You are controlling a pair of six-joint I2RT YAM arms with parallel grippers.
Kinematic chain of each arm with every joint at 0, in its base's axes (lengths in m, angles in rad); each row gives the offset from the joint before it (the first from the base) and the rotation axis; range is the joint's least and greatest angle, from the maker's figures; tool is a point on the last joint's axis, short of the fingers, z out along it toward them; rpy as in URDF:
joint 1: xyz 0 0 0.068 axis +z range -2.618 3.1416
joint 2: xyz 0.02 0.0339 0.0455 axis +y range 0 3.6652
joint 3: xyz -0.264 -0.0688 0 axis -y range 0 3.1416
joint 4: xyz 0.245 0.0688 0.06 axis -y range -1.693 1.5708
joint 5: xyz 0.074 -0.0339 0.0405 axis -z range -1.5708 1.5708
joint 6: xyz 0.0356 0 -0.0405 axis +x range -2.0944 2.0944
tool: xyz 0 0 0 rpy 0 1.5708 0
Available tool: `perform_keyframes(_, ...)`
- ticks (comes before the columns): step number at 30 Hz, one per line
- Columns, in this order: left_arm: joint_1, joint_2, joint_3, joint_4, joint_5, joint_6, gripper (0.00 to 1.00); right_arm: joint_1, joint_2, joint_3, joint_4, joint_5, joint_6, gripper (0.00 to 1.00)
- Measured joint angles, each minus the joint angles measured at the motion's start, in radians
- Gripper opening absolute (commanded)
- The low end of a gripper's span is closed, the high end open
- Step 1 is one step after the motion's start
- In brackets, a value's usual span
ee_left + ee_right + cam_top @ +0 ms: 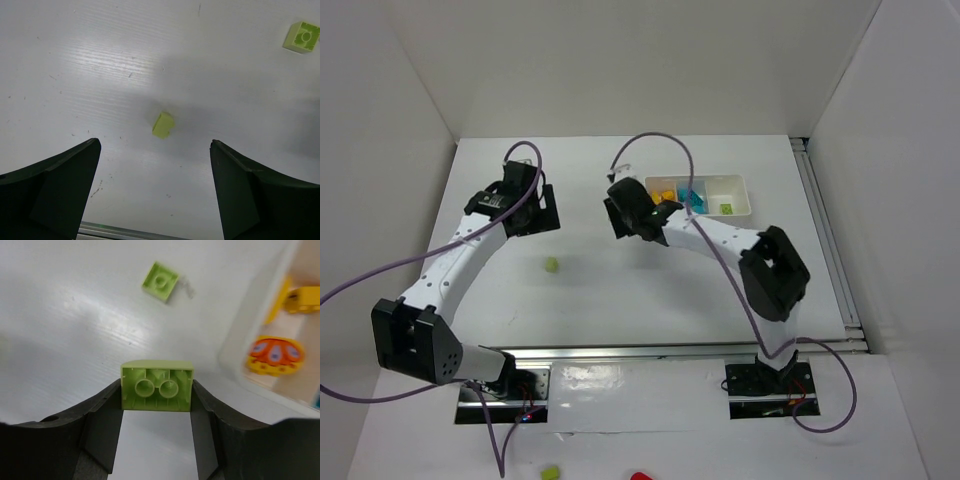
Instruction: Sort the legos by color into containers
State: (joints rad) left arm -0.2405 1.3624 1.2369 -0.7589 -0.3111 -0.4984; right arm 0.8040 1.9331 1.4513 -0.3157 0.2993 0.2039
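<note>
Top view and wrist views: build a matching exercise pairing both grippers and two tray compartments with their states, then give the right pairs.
Things:
1. right gripper
2. left gripper
3. tray's left compartment (top view)
4. tray's right compartment (top view)

States:
a. contains one lime green piece
b. open over the white table
c. shut on a lime green brick
d. contains orange pieces

Pairs: 1-c, 2-b, 3-d, 4-a.

The top camera looks down from high at the near side, far off: the table [620, 300] has its near edge at 6 o'clock and the white tray [720, 190] at 1 o'clock. The left wrist camera faces down on the table, close. The right wrist camera sits closer, a green brick [156, 385] centred; the tray at its 3 o'clock shows in the top view too.
</note>
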Motion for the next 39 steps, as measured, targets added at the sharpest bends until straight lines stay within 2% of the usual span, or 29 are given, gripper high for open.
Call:
perform_keyframes(4,0.000,0.028,0.001,0.000,0.017,0.002,1.00,-0.058,-0.193,-0.029,-0.022,0.080,0.060,0.48)
perform_keyframes(7,0.000,0.061,0.003,0.001,0.037,0.006,1.00,-0.200,-0.298,-0.055,-0.036,0.120,0.130,0.48)
perform_keyframes(11,0.000,0.088,0.021,-0.007,0.067,0.012,1.00,-0.406,-0.315,-0.084,-0.053,0.151,0.192,0.48)
perform_keyframes(14,0.000,0.093,0.053,-0.010,0.084,0.024,1.00,-0.498,-0.289,-0.096,-0.080,0.152,0.212,0.49)
perform_keyframes(17,0.000,0.093,0.084,-0.012,0.088,0.030,1.00,-0.540,-0.247,-0.093,-0.082,0.148,0.222,0.61)
perform_keyframes(18,0.000,0.093,0.092,-0.013,0.087,0.032,1.00,-0.549,-0.232,-0.090,-0.082,0.143,0.223,0.68)
perform_keyframes(19,0.000,0.093,0.097,-0.015,0.084,0.032,1.00,-0.558,-0.212,-0.084,-0.082,0.138,0.225,0.84)
perform_keyframes(22,0.000,0.093,0.100,-0.025,0.078,0.040,1.00,-0.571,-0.158,-0.053,-0.084,0.123,0.224,0.91)
perform_keyframes(26,0.000,0.093,0.099,-0.033,0.074,0.047,1.00,-0.550,-0.132,-0.017,-0.087,0.138,0.209,0.88)
perform_keyframes(29,0.000,0.093,0.099,-0.034,0.072,0.044,1.00,-0.484,-0.137,0.004,-0.085,0.167,0.181,0.87)
perform_keyframes(32,0.006,0.092,0.097,-0.035,0.071,0.026,1.00,-0.354,-0.148,0.027,-0.092,0.165,0.150,0.89)
perform_keyframes(33,0.009,0.089,0.093,-0.032,0.069,0.019,1.00,-0.308,-0.148,0.045,-0.095,0.148,0.142,0.93)
perform_keyframes(39,0.071,0.058,0.025,-0.052,0.061,-0.055,1.00,-0.048,-0.054,0.240,-0.093,0.058,0.121,0.94)
